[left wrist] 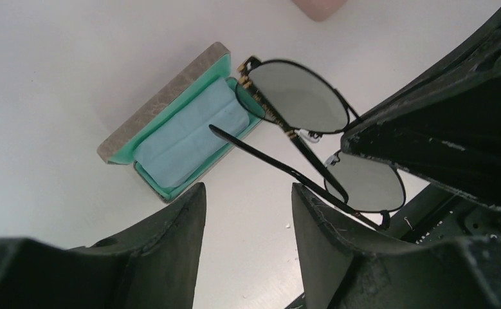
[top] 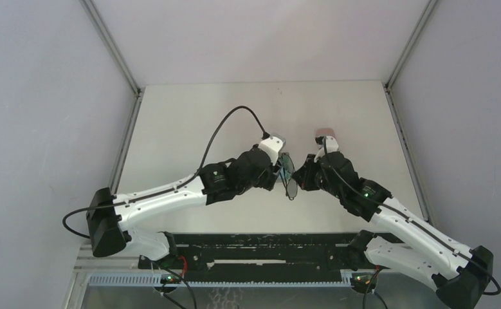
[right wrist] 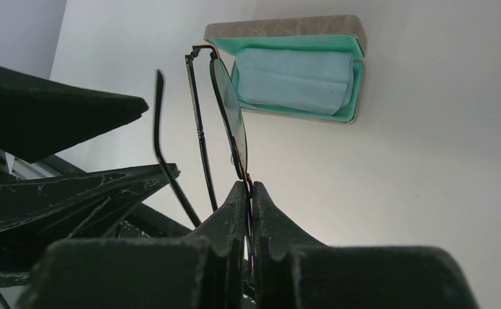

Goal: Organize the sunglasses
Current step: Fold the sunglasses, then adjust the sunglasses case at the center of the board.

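Right hand [right wrist: 249, 190]: my fingers are pinched together on the sunglasses [right wrist: 231, 116], gripping the thin black wire frame at the bridge between the two lenses.
Left hand [left wrist: 247, 193]: my fingers stand apart with nothing clamped between them. One unfolded side arm of the frame runs across the front of one finger; I cannot tell whether it touches.
Sunglasses [left wrist: 296, 96]: held in the air above the worktop [left wrist: 54, 77], between my two hands. The dark lenses are edge-on to my right wrist camera and face-on to my left, with both side arms swung out.
Position from above: the sunglasses [top: 288, 170] hang at the middle of the worktop [top: 190, 122], where my left hand [top: 276, 174] and right hand [top: 302, 175] meet.
Open case [left wrist: 164, 103]: a grey-brown shell with mint-green lining, lying on the worktop below and just beyond the sunglasses, lid folded back.
Cloth [left wrist: 186, 138]: light blue, folded, lying inside the open case.
Pink case [top: 327, 133]: on the worktop just beyond my right wrist, apart from the open case.
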Robot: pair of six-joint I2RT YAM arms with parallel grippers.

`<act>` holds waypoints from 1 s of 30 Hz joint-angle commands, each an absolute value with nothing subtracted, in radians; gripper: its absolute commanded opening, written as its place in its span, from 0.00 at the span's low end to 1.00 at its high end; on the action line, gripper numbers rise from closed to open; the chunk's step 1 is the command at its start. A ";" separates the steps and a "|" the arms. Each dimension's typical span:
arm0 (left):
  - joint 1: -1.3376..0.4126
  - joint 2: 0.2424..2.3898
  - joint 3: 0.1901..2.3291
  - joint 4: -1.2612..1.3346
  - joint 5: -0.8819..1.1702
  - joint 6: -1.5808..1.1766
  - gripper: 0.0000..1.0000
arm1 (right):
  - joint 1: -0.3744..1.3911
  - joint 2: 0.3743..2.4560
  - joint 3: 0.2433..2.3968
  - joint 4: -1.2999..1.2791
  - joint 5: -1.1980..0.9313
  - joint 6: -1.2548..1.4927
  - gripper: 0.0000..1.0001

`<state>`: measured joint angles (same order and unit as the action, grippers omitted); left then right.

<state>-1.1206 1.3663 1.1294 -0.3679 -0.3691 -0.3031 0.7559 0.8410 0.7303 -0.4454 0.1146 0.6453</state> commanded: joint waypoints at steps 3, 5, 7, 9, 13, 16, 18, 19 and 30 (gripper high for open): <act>-1.122 1.397 1.222 -0.329 -0.311 -0.260 0.59 | 0.761 0.832 0.778 -0.425 0.038 0.610 0.00; -1.122 1.400 1.224 -0.316 -0.290 -0.249 0.61 | 0.761 0.828 0.778 -0.427 0.018 0.598 0.00; -1.122 1.401 1.225 -0.308 -0.290 -0.238 0.63 | 0.760 0.814 0.778 -0.455 0.049 0.599 0.00; -1.120 1.402 1.231 -0.313 -0.316 -0.221 0.65 | 0.735 0.789 0.777 -0.506 0.124 0.619 0.00; -1.066 1.387 1.223 -0.319 -0.319 -0.178 0.72 | 0.641 0.751 0.775 -0.617 0.201 0.638 0.00; -0.977 1.390 1.221 -0.309 -0.245 -0.133 0.74 | 0.587 0.724 0.760 -0.633 0.201 0.631 0.00; -0.916 1.412 1.240 -0.310 -0.144 -0.074 0.75 | 0.555 0.719 0.750 -0.631 0.171 0.621 0.00; -0.896 1.432 1.254 -0.315 -0.112 -0.030 0.75 | 0.547 0.721 0.747 -0.628 0.155 0.617 0.00; -0.737 1.773 1.575 -0.591 0.170 0.302 0.73 | 0.505 0.777 0.699 -0.555 0.050 0.570 0.00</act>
<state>-0.7944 1.6901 1.4647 -0.4641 -0.0120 0.1669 0.5282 0.7551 0.7059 -0.6212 0.1005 0.6079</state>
